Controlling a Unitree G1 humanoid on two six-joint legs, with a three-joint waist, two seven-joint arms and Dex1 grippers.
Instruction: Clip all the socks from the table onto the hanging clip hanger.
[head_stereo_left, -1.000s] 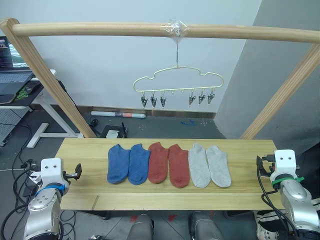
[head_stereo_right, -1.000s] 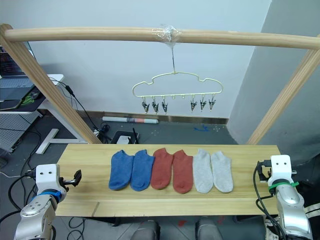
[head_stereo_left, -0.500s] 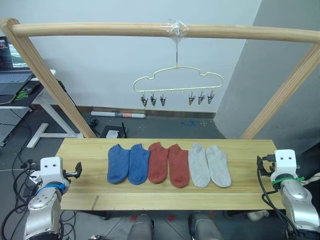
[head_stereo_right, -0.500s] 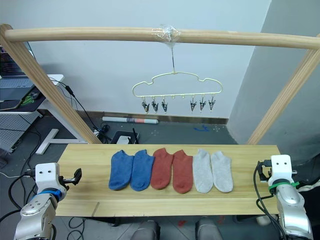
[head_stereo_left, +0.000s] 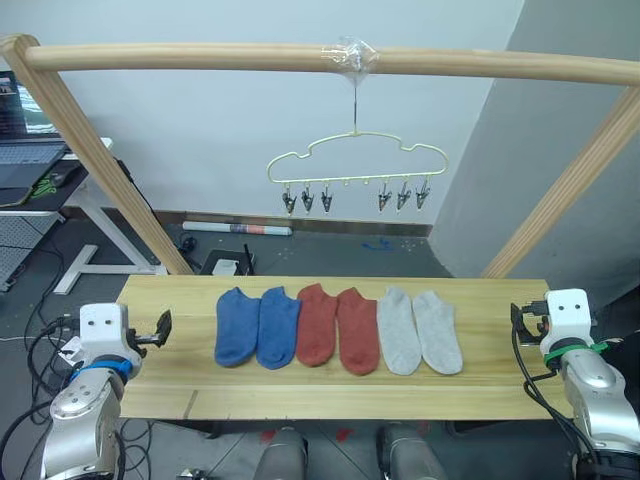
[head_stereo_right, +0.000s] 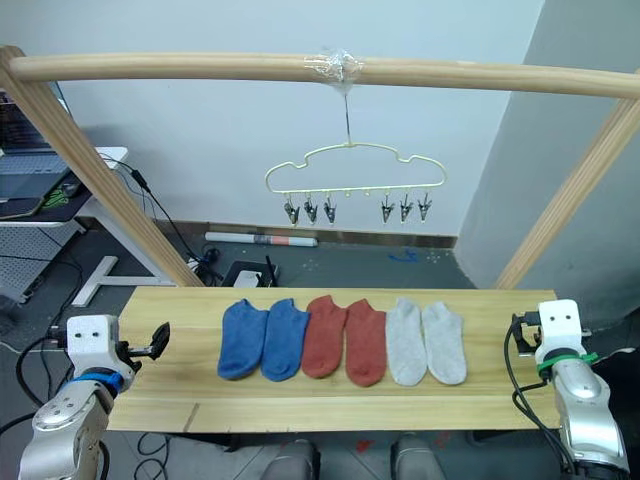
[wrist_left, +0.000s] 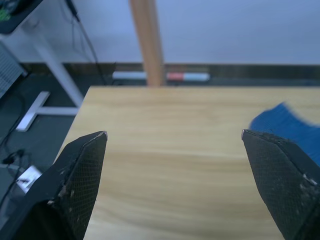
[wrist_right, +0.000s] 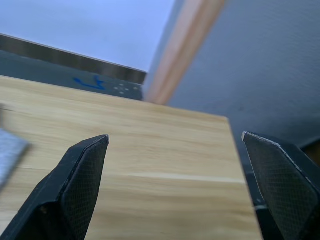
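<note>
Two blue socks (head_stereo_left: 256, 326), two rust-red socks (head_stereo_left: 337, 327) and two light grey socks (head_stereo_left: 418, 332) lie flat in a row across the middle of the table (head_stereo_left: 170, 295). The pale yellow clip hanger (head_stereo_left: 355, 158) hangs from the top pole above them, and its small metal clips (head_stereo_left: 305, 200) hold nothing. My left gripper (wrist_left: 173, 133) is open over the table's left end, with a blue sock (wrist_left: 285, 125) off to its side. My right gripper (wrist_right: 175, 135) is open over the right end, a grey sock's edge (wrist_right: 7, 150) just in sight.
A round wooden pole frame (head_stereo_left: 200, 58) spans the table, with slanted posts (head_stereo_left: 110, 170) rising behind both ends. A desk with a laptop (head_stereo_left: 25, 150) stands at the far left. Cables and a paper roll (head_stereo_left: 235, 228) lie on the floor behind.
Both arms have risen slightly at the table's ends, the left more than the right. Socks and hanger have not moved.
</note>
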